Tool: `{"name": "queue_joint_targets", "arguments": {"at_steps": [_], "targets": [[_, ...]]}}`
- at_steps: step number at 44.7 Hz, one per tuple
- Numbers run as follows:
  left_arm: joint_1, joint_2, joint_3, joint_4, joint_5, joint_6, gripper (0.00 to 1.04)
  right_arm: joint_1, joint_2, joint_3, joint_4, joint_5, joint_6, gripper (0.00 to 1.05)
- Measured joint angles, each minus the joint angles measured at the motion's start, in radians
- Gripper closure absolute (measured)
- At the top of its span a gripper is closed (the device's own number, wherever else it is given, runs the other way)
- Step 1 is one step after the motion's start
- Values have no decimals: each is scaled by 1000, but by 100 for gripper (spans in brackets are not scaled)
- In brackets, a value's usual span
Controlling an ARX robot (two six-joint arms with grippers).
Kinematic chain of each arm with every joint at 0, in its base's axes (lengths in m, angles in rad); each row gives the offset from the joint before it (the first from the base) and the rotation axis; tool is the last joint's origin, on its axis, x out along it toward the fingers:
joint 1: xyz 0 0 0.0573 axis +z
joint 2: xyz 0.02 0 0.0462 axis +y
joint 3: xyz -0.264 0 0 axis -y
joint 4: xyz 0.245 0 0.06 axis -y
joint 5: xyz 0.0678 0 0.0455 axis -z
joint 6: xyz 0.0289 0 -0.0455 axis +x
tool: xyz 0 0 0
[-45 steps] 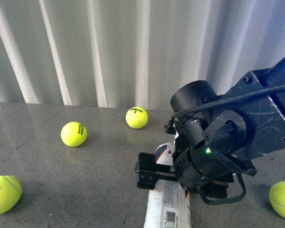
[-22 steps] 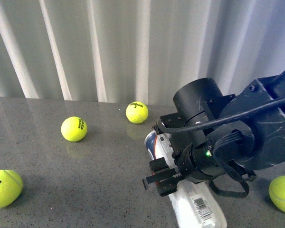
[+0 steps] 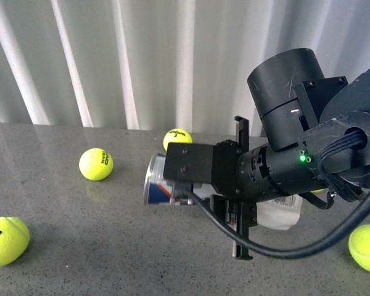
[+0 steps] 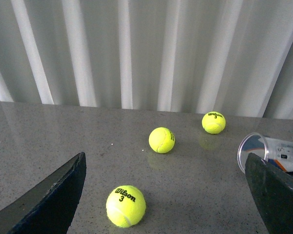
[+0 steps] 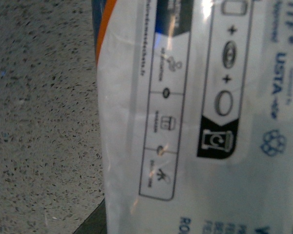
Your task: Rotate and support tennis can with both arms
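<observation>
The left hand (image 4: 164, 168) is absent from the front view. In its own wrist view its fingers stand wide apart at the lower corners, with nothing between them. It is not yet on the can, which shows at that frame's right edge.

The loose tennis balls (image 3: 95, 164) in the left half of the front view lie undisturbed on the table (image 3: 61, 265).

The tennis can (image 3: 157, 185) lay lengthwise at lower centre a second ago, barcode end toward the camera. It now lies crosswise at centre frame, silver-rimmed mouth pointing left. Whether it rests on the table or hangs clear cannot be told.

The right hand (image 3: 197, 185) is closed on the can's mid-body, its wrist rolled about a quarter turn. The label fills its wrist view.

Assessment: rotation appears largely achieved, but second-arm support remains outstanding.
</observation>
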Motion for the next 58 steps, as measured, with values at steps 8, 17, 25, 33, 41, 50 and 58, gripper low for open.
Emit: {"name": "queue_joint_targets", "arguments": {"at_steps": [8, 17, 25, 33, 41, 50, 58], "targets": [[0, 0, 0, 0, 0, 0, 7, -4, 56, 25, 1, -11, -219, 79], [0, 0, 0, 0, 0, 0, 7, -12, 170, 64, 14, -3, -283, 81], [0, 0, 0, 0, 0, 0, 7, -14, 188, 63, 26, -5, -246, 69], [0, 0, 0, 0, 0, 0, 7, -14, 184, 34, 22, -32, -198, 37], [0, 0, 0, 0, 0, 0, 7, -15, 160, 13, 30, -56, -145, 12], [0, 0, 0, 0, 0, 0, 7, -14, 110, -29, 28, -84, -66, 7], [0, 0, 0, 0, 0, 0, 7, -13, 16, -87, 36, -128, 15, 7]]}}
